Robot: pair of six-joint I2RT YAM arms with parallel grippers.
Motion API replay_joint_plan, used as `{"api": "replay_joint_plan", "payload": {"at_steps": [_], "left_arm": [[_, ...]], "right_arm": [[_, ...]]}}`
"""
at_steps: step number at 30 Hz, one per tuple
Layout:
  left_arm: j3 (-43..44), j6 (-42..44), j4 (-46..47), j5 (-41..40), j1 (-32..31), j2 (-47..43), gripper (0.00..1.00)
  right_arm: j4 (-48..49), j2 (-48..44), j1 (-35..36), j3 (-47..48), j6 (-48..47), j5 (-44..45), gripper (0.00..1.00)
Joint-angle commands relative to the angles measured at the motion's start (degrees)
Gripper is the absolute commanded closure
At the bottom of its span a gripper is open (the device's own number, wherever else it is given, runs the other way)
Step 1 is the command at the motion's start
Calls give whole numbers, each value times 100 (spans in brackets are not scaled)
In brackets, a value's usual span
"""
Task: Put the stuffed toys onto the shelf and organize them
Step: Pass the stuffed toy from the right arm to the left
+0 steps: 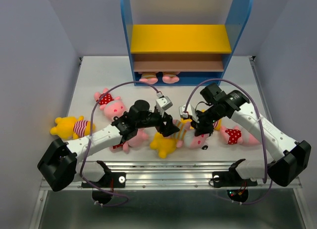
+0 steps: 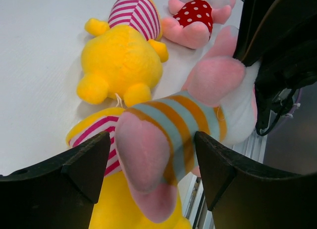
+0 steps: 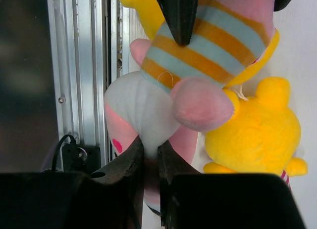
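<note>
Right wrist, right tool point(image 3: 151, 149) pinching striped pig point(image 3: 223, 41)

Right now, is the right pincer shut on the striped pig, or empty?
The right pincer is shut on the striped pig: its fingers nearly meet, pinching pale plush between them.

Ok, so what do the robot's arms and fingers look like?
The left arm and right arm have white shells with black joints and chunky black bases. A thin purple cable loops along each one. The fingers are matte black, broad wedges.
</note>
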Motion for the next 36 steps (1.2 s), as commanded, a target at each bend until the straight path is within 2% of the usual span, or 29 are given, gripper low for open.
{"api": "replay_joint_plan", "payload": {"at_steps": [1, 9, 15, 18, 19, 21, 22, 23, 24, 27, 28, 30, 32, 36], "left_arm": [[297, 195, 7, -350, -32, -133, 20], [271, 107, 15, 105, -32, -45, 24], [200, -60, 331, 923, -32, -71, 40], [200, -130, 402, 1231, -32, -19, 58], [209, -148, 402, 1283, -32, -1, 72], [200, -200, 385, 1363, -32, 25, 84], [174, -227, 393, 1380, -32, 34, 93], [157, -262, 385, 1372, -32, 34, 99], [139, -297, 376, 1354, -32, 25, 100], [77, -499, 279, 1109, -32, -36, 100], [43, -552, 227, 908, -32, -62, 100], [-37, -718, 244, 731, -32, -202, 100], [-247, -1105, 488, 529, -24, -343, 100], [-643, -1755, 1034, 247, 20, -904, 100]], "right_arm": [[199, -269, 61, -40, 0, -143, 94], [269, -366, 61, -128, 17, -178, 94], [321, -401, 61, -172, 17, -213, 93], [392, -428, 61, -224, 26, -204, 93], [401, -454, 61, -242, 43, -187, 92], [427, -480, 61, -260, 61, -178, 92], [462, -515, 61, -268, 87, -169, 90], [471, -524, 61, -277, 105, -169, 88], [488, -542, 61, -277, 131, -169, 86], [724, -621, 61, -347, 315, -169, 65], [822, -647, 61, -400, 516, -65, 51], [1137, -778, 61, -453, 719, 120, 37], [1375, -875, 61, -523, 1061, 470, 26], [1718, -1051, -299, -322, 1493, 499, 13]]}}
